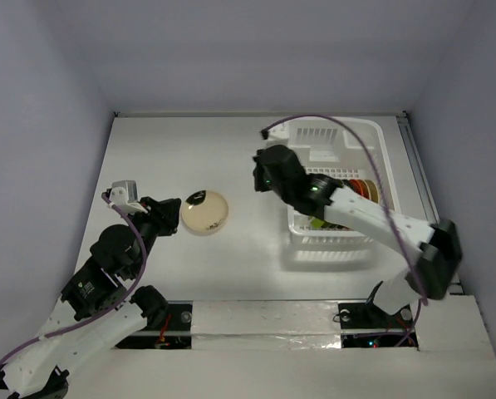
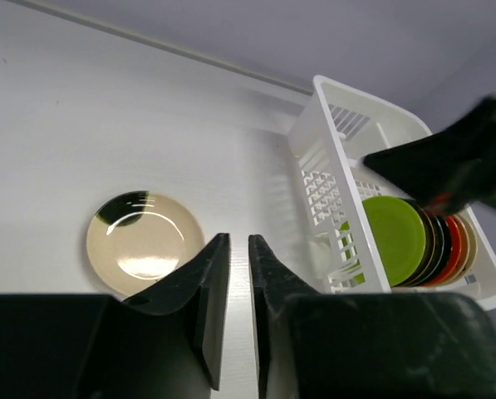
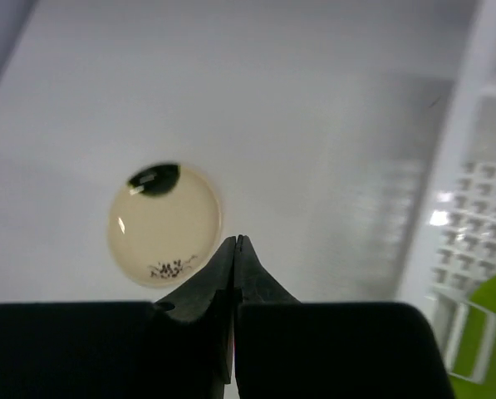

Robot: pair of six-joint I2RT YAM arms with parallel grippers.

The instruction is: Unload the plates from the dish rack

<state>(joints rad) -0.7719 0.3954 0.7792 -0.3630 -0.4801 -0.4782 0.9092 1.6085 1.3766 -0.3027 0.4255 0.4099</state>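
Right wrist: right tool (image 3: pixel 236 239) fully closed, empty, above table (image 3: pixel 314 125).

A round beige glazed plate (image 3: pixel 164 223) is showing a dark green-black patch at its rim and a small dark sprig motif near the opposite edge, standing out against the white worktop (image 1: pixel 189 150). The white plastic lattice dish rack (image 2: pixel 314 108) is displaying a lime green round plate (image 2: pixel 395 239), a near-black plate (image 2: pixel 434 245), an orange-red plate (image 2: pixel 457 245) and a pale tan plate (image 2: pixel 470 241). The left end effector (image 2: pixel 238 241) and the right end effector (image 3: pixel 235 239) are both showing black, with a purple cable (image 1: pixel 318 116) contrasting.
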